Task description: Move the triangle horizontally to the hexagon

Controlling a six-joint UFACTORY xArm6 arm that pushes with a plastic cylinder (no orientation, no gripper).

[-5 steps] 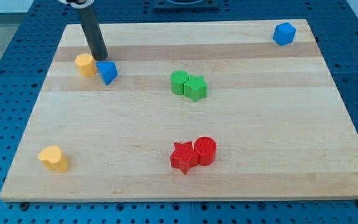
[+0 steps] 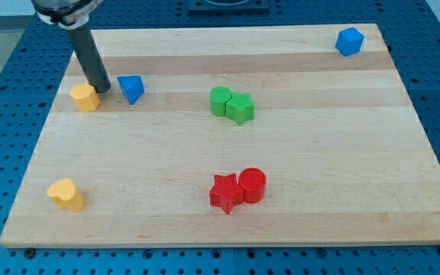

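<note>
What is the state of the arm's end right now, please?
No jaws: the arm ends in a rod holding nothing. My tip sits on the board between the yellow hexagon and the blue triangle.

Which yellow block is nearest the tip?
The yellow hexagon at the view's upper left, right beside my tip; the other yellow block sits near the view's bottom.

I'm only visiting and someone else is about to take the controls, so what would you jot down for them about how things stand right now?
No claw here: my tip rests on the board, touching the yellow hexagon on its right side.
The blue triangle sits just right of my tip, roughly level with the hexagon, a small gap between the two.
Done: nothing certain.
Left: get round to the triangle's right side and push it leftward until it meets the hexagon.
</note>
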